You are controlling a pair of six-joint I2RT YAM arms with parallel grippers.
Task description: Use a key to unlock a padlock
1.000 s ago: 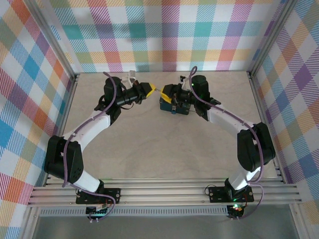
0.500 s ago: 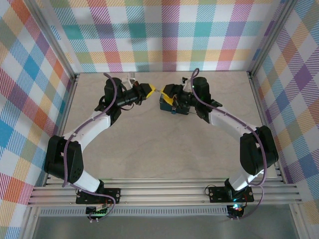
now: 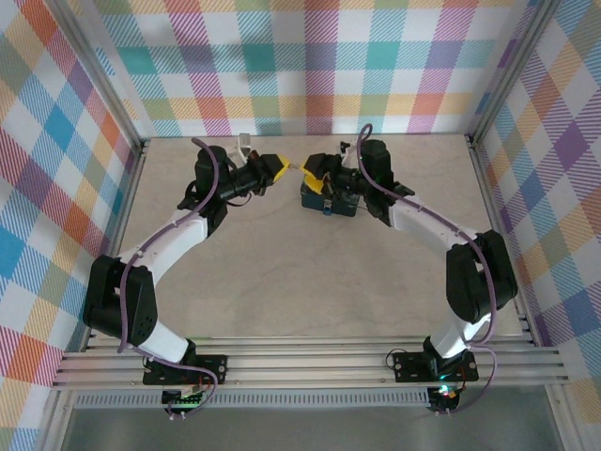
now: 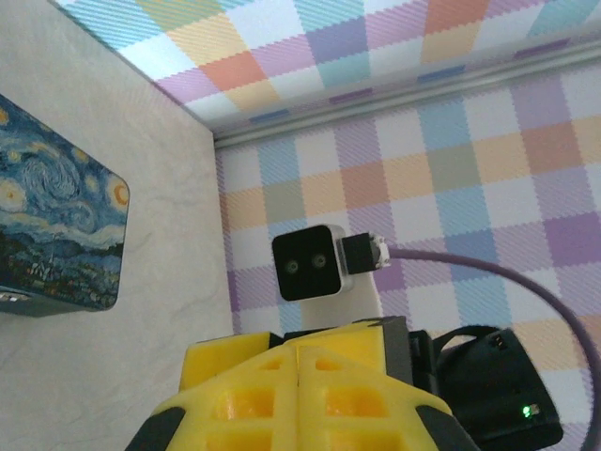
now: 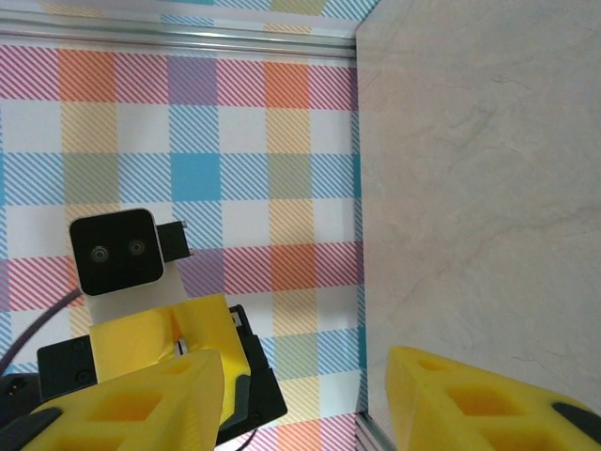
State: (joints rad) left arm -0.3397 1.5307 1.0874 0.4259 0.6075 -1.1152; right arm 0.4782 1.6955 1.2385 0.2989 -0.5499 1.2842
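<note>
The left tool (image 3: 278, 165) is fully closed; whether it holds the key cannot be told. The right tool (image 3: 310, 172), jaws parted and empty, faces it tip to tip near the tin (image 3: 340, 203).

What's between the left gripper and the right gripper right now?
In the top view, just a narrow gap separates the left gripper from the right gripper; a small pale object is visible there.

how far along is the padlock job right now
No step can be confirmed as done. In hand: the left gripper is shut, the right gripper open with nothing between its fingers, tip to tip beside the painted tin. Left, as far as I can tell: seating the key, turning it, opening the padlock.
</note>
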